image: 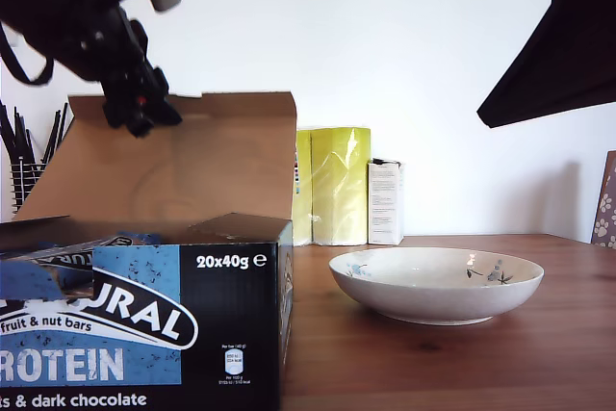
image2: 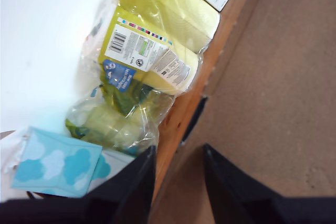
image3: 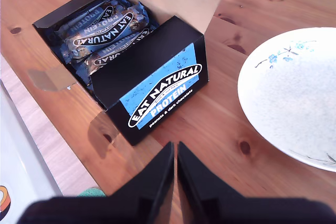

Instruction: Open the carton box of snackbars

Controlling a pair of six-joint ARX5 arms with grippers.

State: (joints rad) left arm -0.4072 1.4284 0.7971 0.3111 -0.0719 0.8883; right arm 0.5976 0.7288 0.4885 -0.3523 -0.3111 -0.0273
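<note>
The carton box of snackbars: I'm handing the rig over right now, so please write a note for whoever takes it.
My first end effector: open, at the top edge of the raised lid flap; contact cannot be judged.
My second end effector: shut, empty, above the table in front of the carton box.
Done: the lid stands upright and the snackbars are exposed inside.
Left: probably just back the first end effector away and check that the flap stays up.
</note>
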